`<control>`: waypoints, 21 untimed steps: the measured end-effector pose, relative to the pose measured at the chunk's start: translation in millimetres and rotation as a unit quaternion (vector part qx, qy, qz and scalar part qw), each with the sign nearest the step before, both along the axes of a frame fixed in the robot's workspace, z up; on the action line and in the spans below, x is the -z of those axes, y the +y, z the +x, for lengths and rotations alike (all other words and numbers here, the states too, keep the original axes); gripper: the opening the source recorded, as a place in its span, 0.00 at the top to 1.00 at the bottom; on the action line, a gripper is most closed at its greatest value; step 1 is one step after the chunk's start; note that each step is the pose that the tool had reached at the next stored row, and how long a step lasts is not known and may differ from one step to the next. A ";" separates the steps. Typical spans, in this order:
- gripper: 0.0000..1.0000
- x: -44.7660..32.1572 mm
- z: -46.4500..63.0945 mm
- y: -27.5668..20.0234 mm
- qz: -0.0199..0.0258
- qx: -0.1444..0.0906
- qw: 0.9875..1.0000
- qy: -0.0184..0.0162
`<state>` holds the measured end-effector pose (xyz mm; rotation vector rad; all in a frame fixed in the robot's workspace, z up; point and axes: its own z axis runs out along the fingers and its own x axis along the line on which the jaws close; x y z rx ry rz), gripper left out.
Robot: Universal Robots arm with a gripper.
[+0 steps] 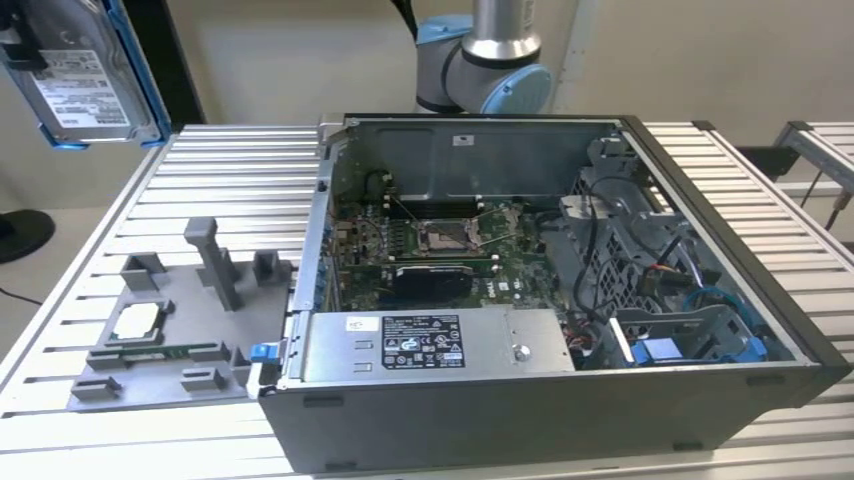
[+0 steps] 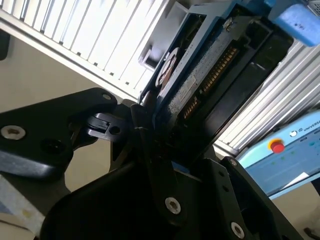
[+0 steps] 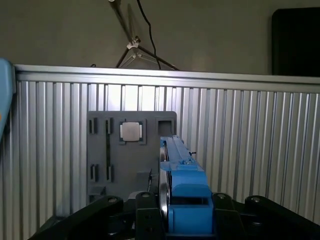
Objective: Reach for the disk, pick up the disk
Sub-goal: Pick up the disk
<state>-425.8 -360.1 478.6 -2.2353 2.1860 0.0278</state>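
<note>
Blue plastic rails mark the disk [image 1: 83,85], which we find clear of the table and well above the grey fixture plate [image 1: 167,345] in the exterior view. It is held upright there, with the white label face turned toward that camera.

1. Gripper state. In the first wrist view the gripper [image 3: 182,212] is closed on the disk [image 3: 179,155]. Its black fingers [image 3: 145,215] press against the two broad faces, one on each side. The second wrist view shows the disk [image 2: 200,82] seated deep between the same black linkages. We judge that this face-to-face clamp leaves the rails and the connector edge unobstructed.

2. Orientation. The disk is carried on edge, directly over the fixture plate [image 3: 107,150]. The upright posts [image 1: 214,260] on the plate appear shaped to hold parts on edge, which would account for the vertical grasp.

3. Surroundings. A small silver chip [image 1: 139,320] rests in a pocket of the plate. An open computer case [image 1: 561,400] stands just beside the plate, on the exterior view's right. The arm's base [image 1: 487,60] rises behind the case, farther from the plate.

4. Progress. With the disk clamped and touching nothing else, we judge the reach and the pick-up complete.
</note>
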 end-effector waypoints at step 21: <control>1.00 0.0 54.4 0.0 0.000 0.000 1.000 0.001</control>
